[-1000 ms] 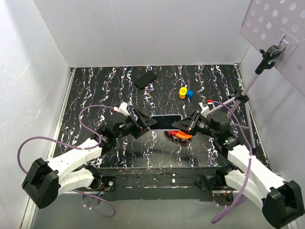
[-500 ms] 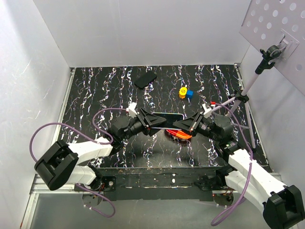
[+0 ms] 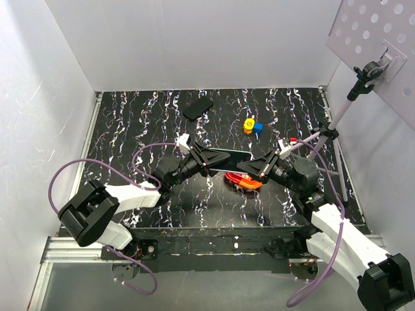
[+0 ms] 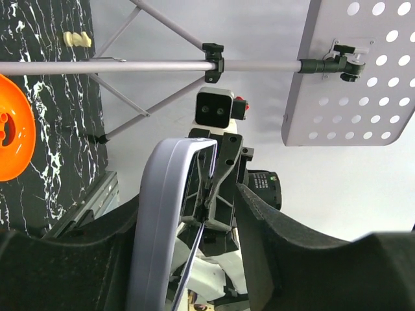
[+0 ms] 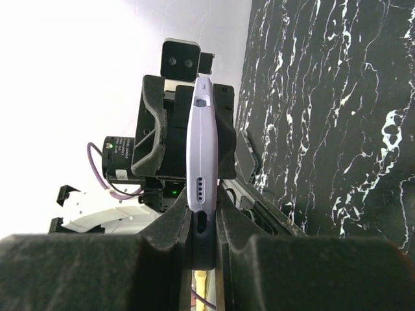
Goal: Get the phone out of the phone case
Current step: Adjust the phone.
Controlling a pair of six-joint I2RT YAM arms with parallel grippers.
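Observation:
The phone in its lavender case (image 3: 227, 157) hangs roughly flat above the black marbled table, between my two grippers. My right gripper (image 3: 251, 167) is shut on its right end; in the right wrist view both fingers press the case (image 5: 201, 149) at the port end, gripper (image 5: 202, 223). My left gripper (image 3: 206, 162) stands round the left end. In the left wrist view the case (image 4: 162, 214) lies against the left finger, and a clear gap separates it from the right finger (image 4: 279, 246), gripper (image 4: 188, 214).
An orange disc-shaped object (image 3: 243, 183) lies on the table under the phone. A black slab (image 3: 198, 108) lies at the back, with a yellow piece (image 3: 248, 124) and a blue block (image 3: 258, 127) to its right. A stand with a perforated plate (image 3: 373, 39) rises at right.
My left arm has swung in and its gripper has closed the distance to the phone's left end. The phone has risen slightly and shifted back. The right gripper keeps its hold.

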